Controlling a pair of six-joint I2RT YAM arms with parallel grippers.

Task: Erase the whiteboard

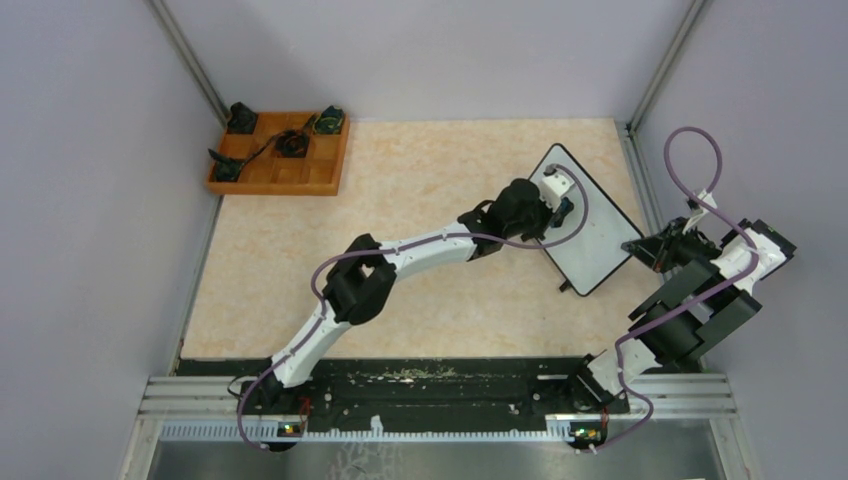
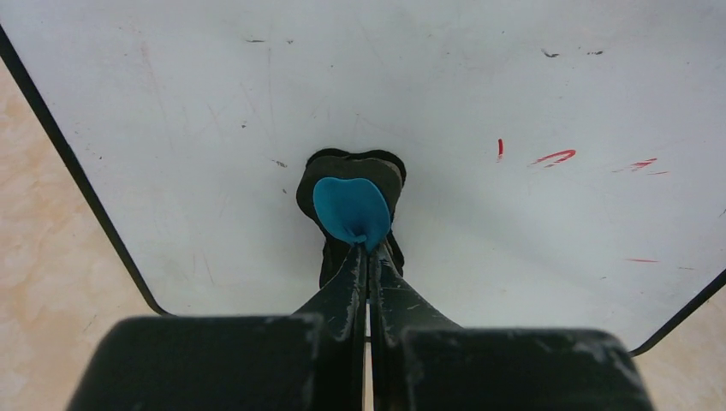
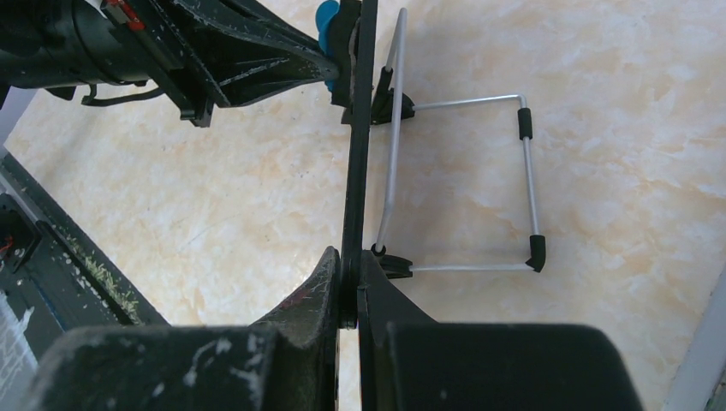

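Bright, even, diffuse light fills all views; shadows on the desk (image 1: 450,320) are faint and soft. In both wrist views the near foreground blurs, while the whiteboard (image 2: 214,128) stays sharp.

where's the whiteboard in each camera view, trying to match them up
top external: the whiteboard is a slanted white rectangle right of centre, between the arms.
left wrist: its white face fills most of the picture, with red marks at right.
right wrist: edge-on, a thin black line up the middle.
shared landmark: the left end effector, holding a blue pad at the board's face.
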